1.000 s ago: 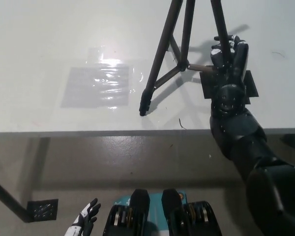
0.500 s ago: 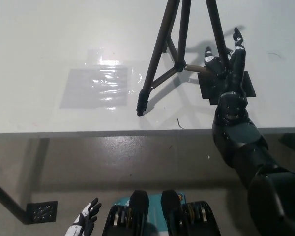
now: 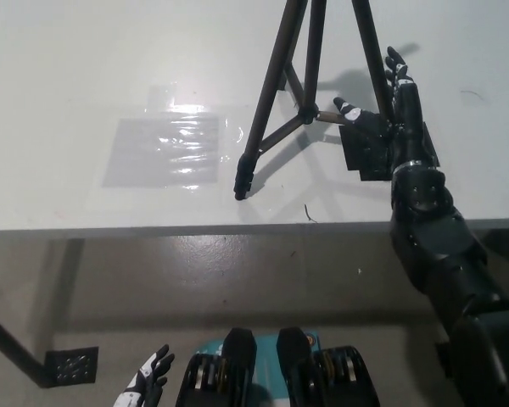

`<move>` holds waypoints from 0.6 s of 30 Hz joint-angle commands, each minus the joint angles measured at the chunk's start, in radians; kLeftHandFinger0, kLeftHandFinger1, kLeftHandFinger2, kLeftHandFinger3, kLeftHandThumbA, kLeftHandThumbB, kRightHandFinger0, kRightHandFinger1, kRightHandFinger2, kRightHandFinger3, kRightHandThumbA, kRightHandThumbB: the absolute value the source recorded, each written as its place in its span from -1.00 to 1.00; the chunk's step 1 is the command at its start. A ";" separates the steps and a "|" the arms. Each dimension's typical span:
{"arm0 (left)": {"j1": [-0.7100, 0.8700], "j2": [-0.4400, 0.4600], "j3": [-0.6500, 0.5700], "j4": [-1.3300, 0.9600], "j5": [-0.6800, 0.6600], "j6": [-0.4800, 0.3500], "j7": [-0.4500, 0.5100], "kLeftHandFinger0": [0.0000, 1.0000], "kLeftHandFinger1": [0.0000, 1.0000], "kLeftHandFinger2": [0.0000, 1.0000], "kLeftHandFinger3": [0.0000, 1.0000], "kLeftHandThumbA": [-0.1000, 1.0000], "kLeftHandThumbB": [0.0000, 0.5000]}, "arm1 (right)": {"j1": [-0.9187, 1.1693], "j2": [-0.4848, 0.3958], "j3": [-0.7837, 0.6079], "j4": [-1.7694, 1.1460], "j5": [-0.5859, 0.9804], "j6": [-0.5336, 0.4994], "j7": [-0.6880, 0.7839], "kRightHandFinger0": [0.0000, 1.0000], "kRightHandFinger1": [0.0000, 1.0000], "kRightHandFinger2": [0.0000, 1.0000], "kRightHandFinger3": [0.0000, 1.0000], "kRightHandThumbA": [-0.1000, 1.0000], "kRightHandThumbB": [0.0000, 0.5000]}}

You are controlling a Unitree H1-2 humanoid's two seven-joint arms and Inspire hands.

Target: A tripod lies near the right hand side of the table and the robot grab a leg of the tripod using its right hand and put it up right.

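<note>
The black tripod [image 3: 310, 93] stands upright on the white table [image 3: 85, 76], legs spread; its top runs out of the picture. One foot [image 3: 241, 188] rests near the table's front edge. My black right hand [image 3: 392, 119] is open around the tripod's right leg [image 3: 369, 59], fingers spread and apart from it, holding nothing. My white left hand [image 3: 148, 386] hangs low at the lower left, below the table, fingers spread.
A glossy clear patch [image 3: 165, 148] lies on the table left of the tripod. A dark square mat [image 3: 365, 157] lies under my right hand. The table's front edge [image 3: 195, 227] crosses the picture; floor lies below it.
My right hand let go of the tripod's right leg and opened its fingers. The tripod stays standing.
</note>
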 commanded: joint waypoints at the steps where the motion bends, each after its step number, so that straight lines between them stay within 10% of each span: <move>1: 0.029 0.013 0.004 -0.029 0.020 -0.037 0.003 1.00 1.00 1.00 1.00 1.00 0.22 | 0.056 0.015 0.078 -0.338 0.098 0.101 0.290 1.00 1.00 1.00 1.00 0.80 1.00; 18: 0.033 0.016 0.009 -0.012 -0.007 -0.038 -0.005 1.00 1.00 1.00 1.00 1.00 0.40 | 0.349 -0.142 0.160 -1.877 -0.047 0.402 0.338 1.00 1.00 1.00 1.00 0.85 1.00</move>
